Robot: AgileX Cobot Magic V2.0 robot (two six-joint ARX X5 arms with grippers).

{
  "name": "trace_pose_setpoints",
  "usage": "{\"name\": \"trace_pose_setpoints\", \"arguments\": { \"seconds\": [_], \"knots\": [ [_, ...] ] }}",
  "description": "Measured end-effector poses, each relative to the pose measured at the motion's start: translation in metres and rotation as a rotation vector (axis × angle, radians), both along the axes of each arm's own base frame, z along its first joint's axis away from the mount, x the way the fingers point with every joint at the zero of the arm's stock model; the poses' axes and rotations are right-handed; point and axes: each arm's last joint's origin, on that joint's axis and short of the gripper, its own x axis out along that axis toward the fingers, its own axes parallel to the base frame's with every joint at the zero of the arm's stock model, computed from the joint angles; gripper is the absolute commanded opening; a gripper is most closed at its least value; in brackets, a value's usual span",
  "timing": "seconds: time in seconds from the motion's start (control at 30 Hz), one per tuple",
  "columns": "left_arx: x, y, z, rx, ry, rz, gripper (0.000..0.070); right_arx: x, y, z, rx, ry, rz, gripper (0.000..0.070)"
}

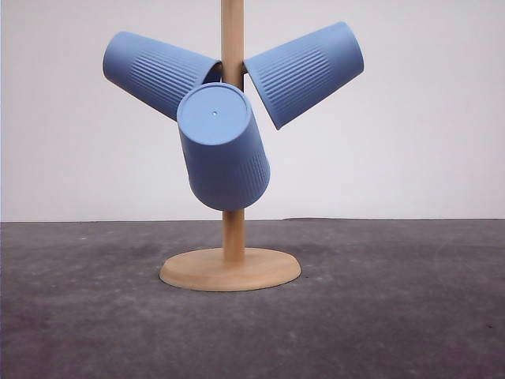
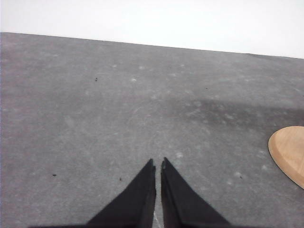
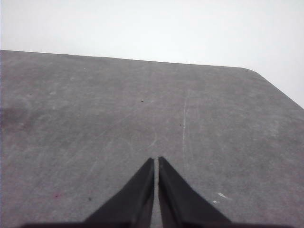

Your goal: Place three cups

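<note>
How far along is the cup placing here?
It looks finished: all three cups, left, right and front, hang on the wooden rack. Nothing is in hand: the left gripper and right gripper are shut and empty over the bare table. Nothing appears left.

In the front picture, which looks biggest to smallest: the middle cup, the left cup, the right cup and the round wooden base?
1. Middle cup, though it points toward the camera and is likely nearer, which may enlarge it.
2. Left cup and right cup look about alike, so no ranking between them.
3. Wooden base: widest across, but it looks thin and flat.
</note>
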Motion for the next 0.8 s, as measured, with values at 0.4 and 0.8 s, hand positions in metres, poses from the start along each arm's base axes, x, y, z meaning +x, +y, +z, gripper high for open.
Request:
{"name": "trace_pose_setpoints", "arguments": {
  "seconds": [0.4, 0.8],
  "knots": [
    [0.0, 0.0, 0.0, 0.0, 0.0, 0.0, 0.0, 0.0, 0.0, 0.0, 0.0, 0.0, 0.0, 0.0013],
    [0.0, 0.0, 0.0, 0.0, 0.0, 0.0, 0.0, 0.0, 0.0, 0.0, 0.0, 0.0, 0.0, 0.0013]
  ]
}}
